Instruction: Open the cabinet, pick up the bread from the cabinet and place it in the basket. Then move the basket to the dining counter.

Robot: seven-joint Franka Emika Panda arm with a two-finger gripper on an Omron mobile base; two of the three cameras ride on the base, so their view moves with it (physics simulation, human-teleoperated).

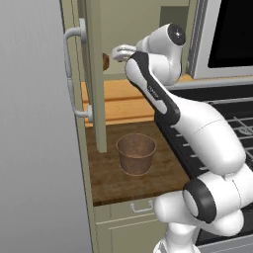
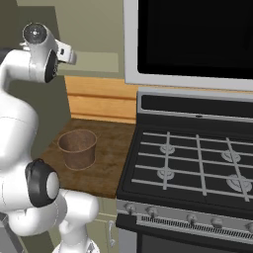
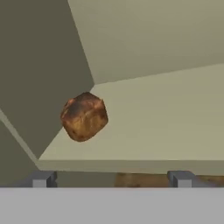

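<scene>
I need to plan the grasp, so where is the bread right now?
The bread sits on the cabinet shelf near its front left corner, left of centre in the hand view, ahead of the open gripper; the left base view shows it behind the open door.

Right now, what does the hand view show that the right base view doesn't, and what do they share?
Hand view: the bread lying on the pale cabinet shelf, ahead of the open fingers. Right base view: the basket standing empty on the short wood worktop, beside the stove. Shared: that worktop, a brown strip under the shelf edge in the hand view.
</scene>
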